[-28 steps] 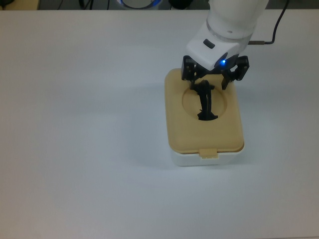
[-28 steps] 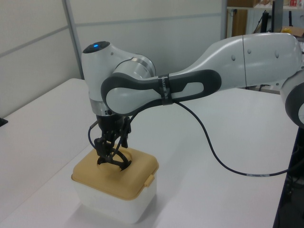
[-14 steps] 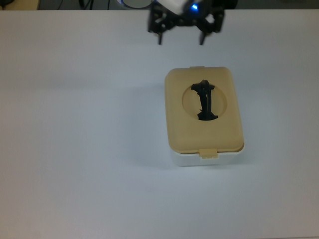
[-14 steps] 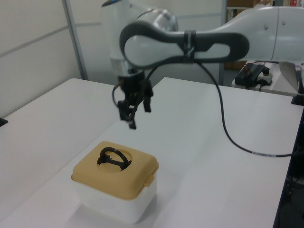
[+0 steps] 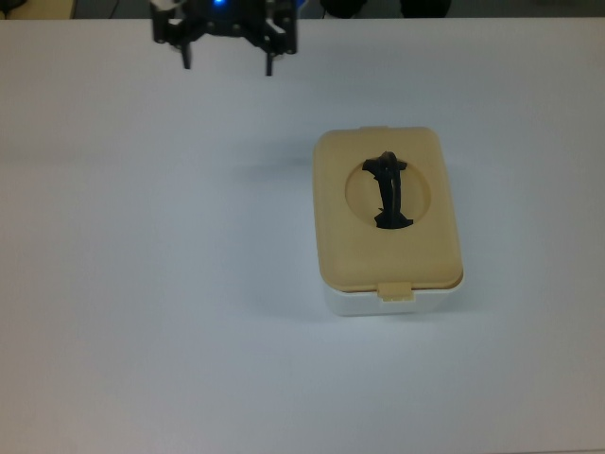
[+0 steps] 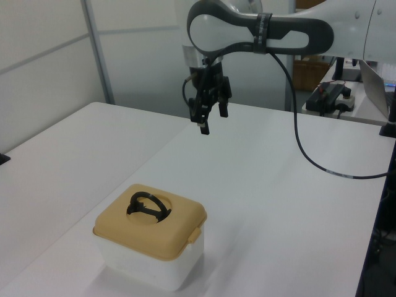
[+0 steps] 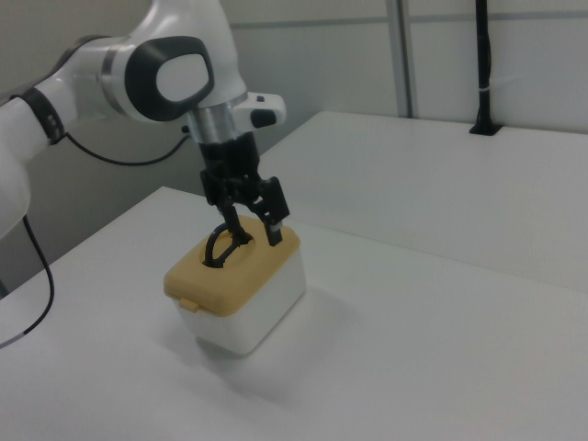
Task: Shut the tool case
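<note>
One wide-open, empty claw (image 5: 227, 59) hangs in the air well apart from the tool case (image 5: 388, 222), which sits lid-up on the table (image 5: 142, 284) below and toward the top view's lower right of it, long axis running up-down there.

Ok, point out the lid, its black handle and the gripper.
lid (image 5: 340, 246), top view, flat tan surface.
black handle (image 5: 389, 194), top view, middle of the bar.
gripper (image 5: 227, 64), top view, between the fingertips.
</note>
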Tool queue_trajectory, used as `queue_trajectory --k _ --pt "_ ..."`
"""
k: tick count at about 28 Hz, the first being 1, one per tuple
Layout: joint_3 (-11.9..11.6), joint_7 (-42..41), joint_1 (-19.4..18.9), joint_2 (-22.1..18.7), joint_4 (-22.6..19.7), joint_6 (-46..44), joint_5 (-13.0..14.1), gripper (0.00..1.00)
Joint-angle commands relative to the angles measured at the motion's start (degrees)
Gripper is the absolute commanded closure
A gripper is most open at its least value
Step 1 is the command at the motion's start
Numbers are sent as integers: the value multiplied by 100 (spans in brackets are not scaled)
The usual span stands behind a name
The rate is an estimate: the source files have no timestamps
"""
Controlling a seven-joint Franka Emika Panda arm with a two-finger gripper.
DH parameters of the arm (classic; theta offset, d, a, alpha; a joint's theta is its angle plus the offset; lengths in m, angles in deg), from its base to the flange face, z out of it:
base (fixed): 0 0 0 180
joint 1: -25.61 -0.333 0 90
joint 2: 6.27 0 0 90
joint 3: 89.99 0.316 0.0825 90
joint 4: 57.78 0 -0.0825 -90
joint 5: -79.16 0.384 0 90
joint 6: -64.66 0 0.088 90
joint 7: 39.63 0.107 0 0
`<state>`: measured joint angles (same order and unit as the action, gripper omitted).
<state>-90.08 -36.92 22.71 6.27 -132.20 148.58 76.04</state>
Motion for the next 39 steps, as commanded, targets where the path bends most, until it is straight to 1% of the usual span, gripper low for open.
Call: queue_trajectory --k 1,6,13,17,23,31,35,39 --pt "17 -210 263 -225 -231 10 22 0" --pt "-27 -288 422 -260 -231 19 22 0" --pt "-53 -552 650 -436 -240 -7 22 0" --pt "-62 -561 651 -462 -240 -16 22 0" --pt "-53 -579 686 -629 -477 -7 31 0" --pt "-53 -710 729 -559 -494 89 31 0" --pt "-44 -737 800 -542 -573 413 40 0" --pt "-53 -737 800 -533 -591 520 40 0"
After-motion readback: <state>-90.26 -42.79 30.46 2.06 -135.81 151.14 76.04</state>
